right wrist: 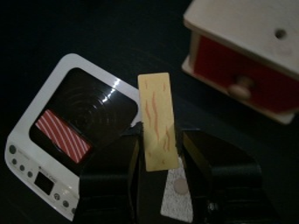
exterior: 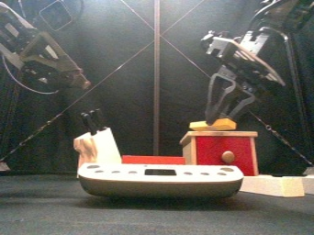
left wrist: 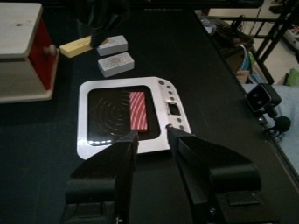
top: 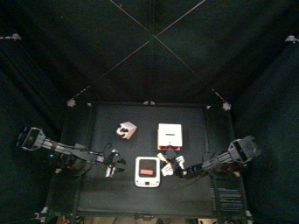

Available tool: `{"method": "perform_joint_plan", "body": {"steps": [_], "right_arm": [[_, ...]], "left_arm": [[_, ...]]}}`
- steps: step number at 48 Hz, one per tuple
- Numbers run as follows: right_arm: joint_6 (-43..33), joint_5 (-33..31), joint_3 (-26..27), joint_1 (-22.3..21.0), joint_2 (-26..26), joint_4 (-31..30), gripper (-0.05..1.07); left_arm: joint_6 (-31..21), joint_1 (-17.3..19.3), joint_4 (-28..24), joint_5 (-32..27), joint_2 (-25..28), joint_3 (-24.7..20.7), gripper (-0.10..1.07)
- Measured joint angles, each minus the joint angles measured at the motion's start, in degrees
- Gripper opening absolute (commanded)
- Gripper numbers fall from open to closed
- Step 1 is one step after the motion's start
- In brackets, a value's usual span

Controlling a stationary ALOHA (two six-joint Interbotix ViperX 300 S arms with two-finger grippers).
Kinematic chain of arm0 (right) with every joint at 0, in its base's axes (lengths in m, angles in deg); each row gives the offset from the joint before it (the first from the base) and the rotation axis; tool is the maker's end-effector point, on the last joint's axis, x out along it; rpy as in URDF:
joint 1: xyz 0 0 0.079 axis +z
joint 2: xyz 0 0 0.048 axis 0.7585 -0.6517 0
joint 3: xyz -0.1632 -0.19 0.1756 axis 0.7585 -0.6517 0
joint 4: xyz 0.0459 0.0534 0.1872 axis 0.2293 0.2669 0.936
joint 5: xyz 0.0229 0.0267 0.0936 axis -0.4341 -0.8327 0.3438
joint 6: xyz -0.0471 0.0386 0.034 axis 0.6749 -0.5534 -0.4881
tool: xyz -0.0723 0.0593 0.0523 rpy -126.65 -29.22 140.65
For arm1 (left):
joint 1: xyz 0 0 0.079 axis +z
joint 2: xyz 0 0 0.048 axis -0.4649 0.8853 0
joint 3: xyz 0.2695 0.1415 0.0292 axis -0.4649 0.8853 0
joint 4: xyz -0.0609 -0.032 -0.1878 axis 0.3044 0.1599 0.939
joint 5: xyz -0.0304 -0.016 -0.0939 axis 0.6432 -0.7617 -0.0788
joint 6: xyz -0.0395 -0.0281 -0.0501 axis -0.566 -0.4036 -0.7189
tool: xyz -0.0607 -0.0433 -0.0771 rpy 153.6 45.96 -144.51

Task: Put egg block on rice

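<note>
Black cloth covers the small table (top: 105, 118), and black curtains (top: 47, 52) close it in on 3 sides. Right gripper (right wrist: 159, 156) hangs above the table, pinching the yellow egg block (right wrist: 158, 118) between its 2 jaws. Below lie a white cooktop (left wrist: 126, 114) with a red striped block (left wrist: 138, 110) on it, and a red and cream box (exterior: 222, 151). 2 white rice blocks (left wrist: 115, 52) sit near the box. Left gripper (left wrist: 149, 150) hangs spread to the left of the cooktop.
</note>
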Motion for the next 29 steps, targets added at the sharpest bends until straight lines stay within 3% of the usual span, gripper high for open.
{"method": "perform_joint_plan", "body": {"steps": [11,29], "right_arm": [[-3.4,-10.6,0.0,5.0,-1.4,-1.1,0.5],[-3.4,-11.5,3.2,5.4,-8.3,5.6,0.5]], "left_arm": [[0.0,0.0,-0.1,0.0,0.0,0.0,0.74],[0.0,0.0,0.9,0.0,0.0,0.3,0.74]]}}
